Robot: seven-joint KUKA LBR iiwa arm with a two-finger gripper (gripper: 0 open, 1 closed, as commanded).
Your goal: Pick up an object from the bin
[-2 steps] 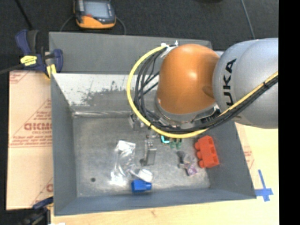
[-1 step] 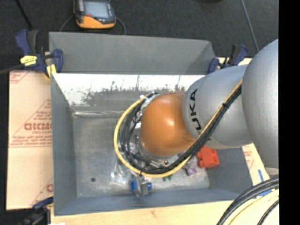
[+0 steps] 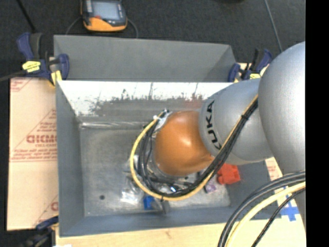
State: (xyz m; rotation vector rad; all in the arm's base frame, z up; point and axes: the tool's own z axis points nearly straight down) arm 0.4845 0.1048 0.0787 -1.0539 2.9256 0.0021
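Note:
My gripper point(image 3: 163, 185) is low over the bin's front middle, its dark body tucked under the arm's wrist. Just below it, by the front wall, lies a small blue piece point(image 3: 148, 203). A crumpled clear wrapper point(image 3: 128, 195) rests to the left of that. To the gripper's right is a red block point(image 3: 229, 174), with a small purple bit point(image 3: 209, 188) between the block and the gripper. Whatever lies straight beneath the gripper is hidden.
The arm comes in from the right and covers the bin's right half; its orange cover and looped cables sit over the middle. The bin's left floor shows bare grey metal with one dark speck.

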